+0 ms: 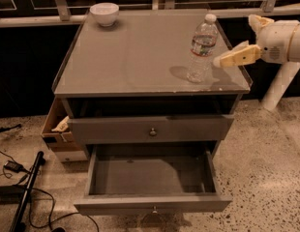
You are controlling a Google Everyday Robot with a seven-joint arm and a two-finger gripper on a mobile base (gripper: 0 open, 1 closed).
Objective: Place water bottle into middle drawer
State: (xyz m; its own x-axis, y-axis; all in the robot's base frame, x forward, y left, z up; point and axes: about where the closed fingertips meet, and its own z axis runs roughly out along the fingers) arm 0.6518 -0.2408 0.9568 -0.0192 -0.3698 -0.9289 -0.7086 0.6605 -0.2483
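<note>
The water bottle (202,48) stands upright on the right side of the grey cabinet top (140,57); it is clear with a white cap and a label band. My gripper (233,40) comes in from the right, just beside the bottle. It is open, with one tan finger (237,56) reaching toward the bottle's lower half and the other finger (255,21) higher and further back. It holds nothing. The middle drawer (152,175) is pulled out below, its grey floor bare. The drawer above it (152,128) is nearly shut.
A white bowl (104,13) sits at the back left of the top. A cardboard box (57,129) stands left of the cabinet. Cables and a black pole (24,192) lie on the floor at the left. A white post (280,83) stands at the right.
</note>
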